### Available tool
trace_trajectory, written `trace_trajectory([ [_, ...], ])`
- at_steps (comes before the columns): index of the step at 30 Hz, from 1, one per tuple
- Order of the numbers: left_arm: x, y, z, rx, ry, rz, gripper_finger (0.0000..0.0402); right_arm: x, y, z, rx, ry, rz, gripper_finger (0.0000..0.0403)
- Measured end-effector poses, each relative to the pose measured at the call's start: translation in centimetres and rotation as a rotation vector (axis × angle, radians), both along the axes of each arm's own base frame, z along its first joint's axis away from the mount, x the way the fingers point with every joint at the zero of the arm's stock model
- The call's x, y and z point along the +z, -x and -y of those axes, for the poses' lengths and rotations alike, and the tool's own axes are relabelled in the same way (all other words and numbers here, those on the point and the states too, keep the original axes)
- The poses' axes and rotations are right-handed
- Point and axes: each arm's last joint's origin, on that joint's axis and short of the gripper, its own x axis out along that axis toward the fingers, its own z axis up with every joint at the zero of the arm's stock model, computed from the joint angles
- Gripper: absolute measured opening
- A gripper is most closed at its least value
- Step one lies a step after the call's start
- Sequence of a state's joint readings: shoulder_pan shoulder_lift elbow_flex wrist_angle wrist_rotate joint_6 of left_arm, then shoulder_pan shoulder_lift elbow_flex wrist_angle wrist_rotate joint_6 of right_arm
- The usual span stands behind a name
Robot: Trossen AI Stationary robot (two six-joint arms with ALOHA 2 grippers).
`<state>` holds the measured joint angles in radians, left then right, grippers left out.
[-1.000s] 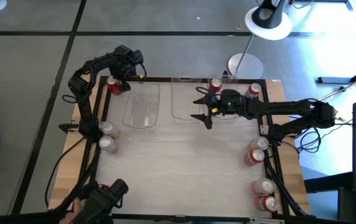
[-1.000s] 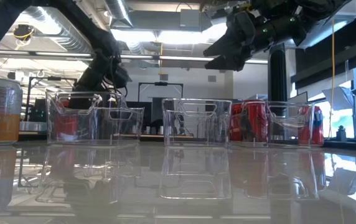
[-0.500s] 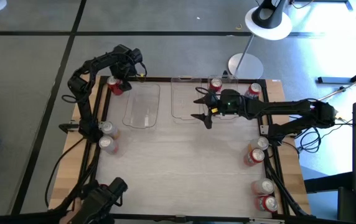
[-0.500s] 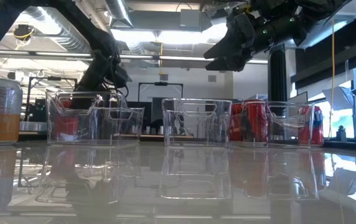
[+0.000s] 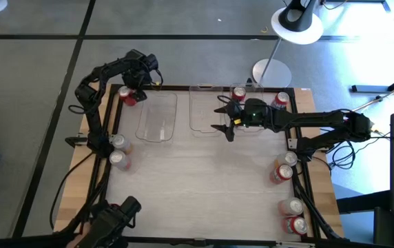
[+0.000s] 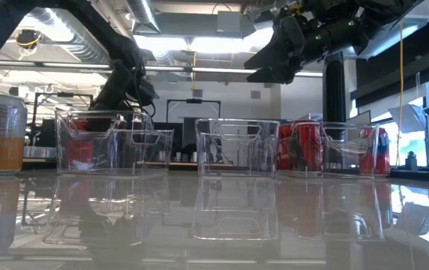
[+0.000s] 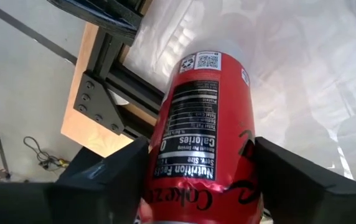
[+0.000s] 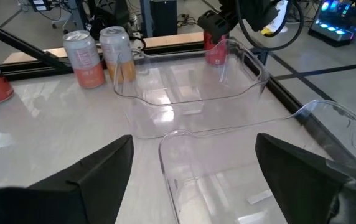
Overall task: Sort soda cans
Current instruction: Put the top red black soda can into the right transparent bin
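My left gripper (image 5: 131, 91) is at the table's far left corner, shut on a red soda can (image 7: 206, 130). My right gripper (image 5: 222, 118) hangs open and holds nothing. It is high over the gap between the middle clear bin (image 5: 205, 110) and the right clear bin (image 5: 251, 118); in the right wrist view (image 8: 193, 168) bin walls lie below it. A red can (image 5: 238, 93) stands in the right bin. Other cans stand on the table: two by the left edge (image 5: 118, 150), one far right (image 5: 280, 100) and several along the right edge (image 5: 288, 189). My left gripper pinches the red can by its side wall (image 7: 165, 168), one finger (image 7: 106, 177) on each side. The fingers run along the can's length, slanting down from above. The can's far end (image 7: 218, 53) points at the table; whether it touches the table I cannot tell.
A third clear bin (image 5: 157, 116) sits left of the middle one. The table's black frame rails (image 5: 99, 148) run along its edges. A lamp base (image 5: 271, 71) stands beyond the far edge. Bare tabletop (image 5: 197, 186) fills the near half.
My right gripper has kept still over the bins and stayed open. The left gripper has closed on its can.
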<state>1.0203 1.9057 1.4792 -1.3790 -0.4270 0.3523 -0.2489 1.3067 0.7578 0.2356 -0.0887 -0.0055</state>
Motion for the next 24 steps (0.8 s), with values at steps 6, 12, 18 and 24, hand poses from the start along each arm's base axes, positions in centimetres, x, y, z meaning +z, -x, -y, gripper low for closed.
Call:
trace_trajectory([
  [6,-0.01,-0.03,-0.03,0.010,-0.008,0.005,0.0226,0.00,0.00,0.00,0.001,0.003,-0.001,0.0337],
  [12,0.00,-0.09,0.05,0.027,-0.014,0.003,0.0188,0.00,0.00,0.00,0.001,0.003,-0.001,0.0337],
  [18,0.00,-0.30,0.34,0.036,-0.013,-0.009,0.0124,0.00,0.00,0.00,0.001,0.003,-0.001,0.0337],
  [24,-0.09,-0.41,0.06,0.032,-0.036,0.008,0.0089,-0.01,0.00,0.00,0.002,0.003,-0.001,0.0337],
])
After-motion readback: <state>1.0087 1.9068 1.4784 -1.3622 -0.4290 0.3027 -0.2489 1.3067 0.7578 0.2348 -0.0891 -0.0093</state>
